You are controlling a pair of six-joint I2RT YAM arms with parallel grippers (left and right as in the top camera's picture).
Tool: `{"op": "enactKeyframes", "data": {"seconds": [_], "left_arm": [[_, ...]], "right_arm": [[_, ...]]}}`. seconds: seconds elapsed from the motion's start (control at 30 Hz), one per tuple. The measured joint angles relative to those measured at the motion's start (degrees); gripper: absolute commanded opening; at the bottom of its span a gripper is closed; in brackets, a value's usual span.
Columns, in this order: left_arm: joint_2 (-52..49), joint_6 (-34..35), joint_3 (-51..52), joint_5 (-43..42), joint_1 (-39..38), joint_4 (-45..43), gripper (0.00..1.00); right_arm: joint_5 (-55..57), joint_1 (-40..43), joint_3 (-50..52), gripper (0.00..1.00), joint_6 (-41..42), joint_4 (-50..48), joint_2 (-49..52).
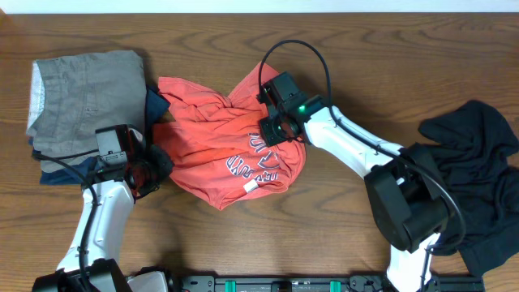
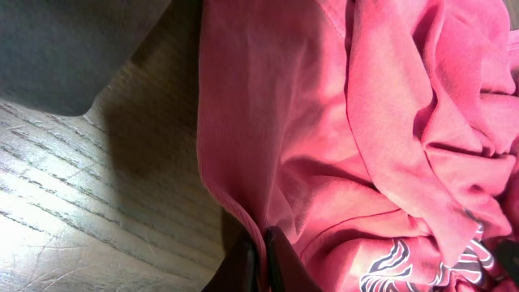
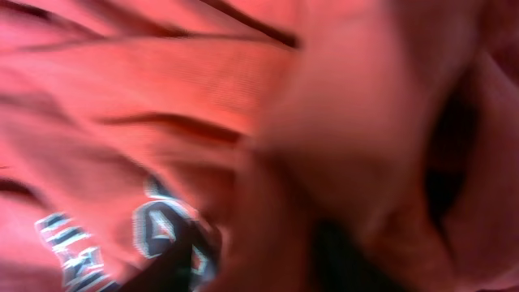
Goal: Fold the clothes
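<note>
The coral T-shirt (image 1: 219, 150) lies crumpled in the middle of the desk (image 1: 324, 243), the black garment (image 1: 478, 162) far right. The left jaws pinch the shirt's edge; the right jaws (blurred, state unclear) sit over the lettering (image 1: 251, 166). A thin pinch may slip, leaving it bunched.

Each arm is built from white link shells joined by black joint housings. On the left arm (image 1: 101, 219), a black wrist block is fitted above a slim white link. On the right arm (image 1: 350, 144), a green indicator light (image 1: 302, 106) is lit on the black wrist block, and a black cable (image 1: 304, 45) is routed from it in an open loop. The left gripper (image 2: 261, 264) is finished in a dark material.
</note>
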State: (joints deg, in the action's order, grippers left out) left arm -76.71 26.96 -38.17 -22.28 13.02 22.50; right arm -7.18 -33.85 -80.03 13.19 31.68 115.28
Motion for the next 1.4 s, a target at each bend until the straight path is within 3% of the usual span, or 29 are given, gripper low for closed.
{"op": "enactKeyframes", "data": {"seconds": [0.3, 0.5, 0.7, 0.9, 1.1, 1.13, 1.2, 1.23, 1.4], "left_arm": [[0.0, -0.5, 0.0, 0.0, 0.0, -1.0, 0.06], [0.0, -1.6, 0.0, -0.9, -0.2, -8.5, 0.06], [0.0, -1.4, -0.3, -2.7, -2.9, -20.3, 0.06], [0.0, -1.3, -5.1, -3.1, -4.7, -27.8, 0.06], [0.0, -1.3, -13.7, -0.9, -4.7, -28.7, 0.06], [0.0, -1.3, -14.5, -0.6, -4.6, -28.7, 0.17], [0.0, -1.8, -16.3, 0.0, -4.6, -28.6, 0.79], [-0.1, -1.4, -17.1, 0.1, -4.5, -27.8, 0.98], [-1.9, -1.4, -18.2, -0.8, -4.6, -13.6, 0.98]], "right_arm": [[11.8, 3.7, 0.2, 0.07, 5.8, 9.5, -6.1], [15.9, 15.1, 0.0, 0.09, 7.2, 27.5, -18.9], [16.8, 21.2, 0.3, 0.06, 9.8, 43.7, -20.4], [12.1, 21.4, 3.7, 0.08, 11.0, 44.9, -20.3], [8.5, 18.5, 7.6, 0.08, 11.5, 43.3, -20.1], [8.1, 18.2, 7.9, 0.08, 11.5, 43.1, -20.1], [6.5, 16.9, 8.7, 0.08, 11.6, 42.1, -20.1], [5.7, 16.2, 9.0, 0.08, 11.6, 41.2, -20.1], [2.6, 11.7, 9.4, 0.17, 10.7, 37.9, -20.1]]}}
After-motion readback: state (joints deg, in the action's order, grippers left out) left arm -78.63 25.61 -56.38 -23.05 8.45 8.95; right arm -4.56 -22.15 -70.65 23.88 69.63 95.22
